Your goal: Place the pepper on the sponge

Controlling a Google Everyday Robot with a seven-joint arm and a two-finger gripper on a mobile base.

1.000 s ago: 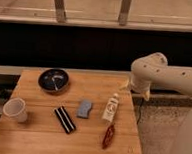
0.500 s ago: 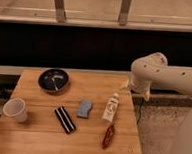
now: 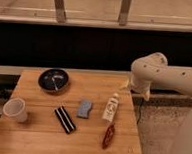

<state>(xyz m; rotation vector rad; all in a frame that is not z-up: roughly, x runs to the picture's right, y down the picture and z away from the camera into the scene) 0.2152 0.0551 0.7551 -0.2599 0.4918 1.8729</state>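
Dark-red pepper [image 3: 108, 136] lies on the wooden table [image 3: 34, 137], apart from the sponge [image 3: 84, 108], its long axis pointing toward the gripper [image 3: 136, 90] at the far edge. The jaws are parted.

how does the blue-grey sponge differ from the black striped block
The blue-grey soft sponge is plain, squarish and pale; the black rectangular block is longer, narrower, white-striped and lies diagonally. Both lie flat on the wooden table. The hand hangs by the table's rear right corner.
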